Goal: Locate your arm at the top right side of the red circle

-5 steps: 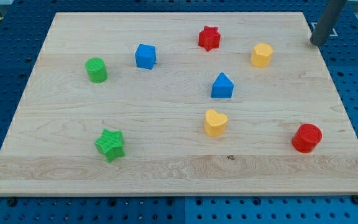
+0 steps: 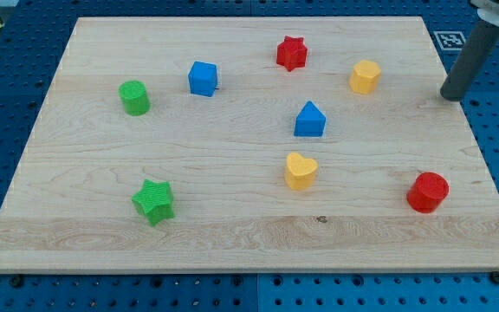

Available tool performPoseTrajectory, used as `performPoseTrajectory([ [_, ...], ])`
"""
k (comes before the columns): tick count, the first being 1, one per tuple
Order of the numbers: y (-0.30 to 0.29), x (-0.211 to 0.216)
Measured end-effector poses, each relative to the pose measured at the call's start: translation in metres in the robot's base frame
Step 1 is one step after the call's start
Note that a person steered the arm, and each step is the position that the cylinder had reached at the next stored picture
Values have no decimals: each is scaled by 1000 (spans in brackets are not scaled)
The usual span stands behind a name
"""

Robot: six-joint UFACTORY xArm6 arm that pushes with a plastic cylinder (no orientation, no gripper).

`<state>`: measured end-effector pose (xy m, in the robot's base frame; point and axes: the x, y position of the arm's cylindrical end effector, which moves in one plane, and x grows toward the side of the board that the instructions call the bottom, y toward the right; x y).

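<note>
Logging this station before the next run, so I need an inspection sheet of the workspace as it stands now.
Surface: pale wooden board, flat, blocks scattered.
Job's things: red round cylinder block, near the view's bottom right.
Clutter: red star, yellow hexagon, yellow heart, blue cube, blue triangular block, green cylinder, green star.
End effector: my tip, near the board's right edge, touching nothing.
Cables: nothing seen.
Surroundings: blue perforated table.

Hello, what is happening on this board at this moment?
My tip rests on the wooden board near its right edge, touching no block. The red circle lies below it, towards the view's bottom, and the yellow block is to its left. The other blocks sit apart, untouched.
</note>
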<state>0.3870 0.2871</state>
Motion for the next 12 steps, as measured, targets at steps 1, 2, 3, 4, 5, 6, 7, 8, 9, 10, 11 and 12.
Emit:
performPoseTrajectory([
  [1,0,24],
  [2,0,36],
  [3,0,38],
  [4,0,39],
  [5,0,40],
  [6,-3,43],
  [7,-18,56],
  [8,-19,56],
  [9,-19,60],
  [10,-19,61],
  [11,-19,63],
  [12,-19,63],
])
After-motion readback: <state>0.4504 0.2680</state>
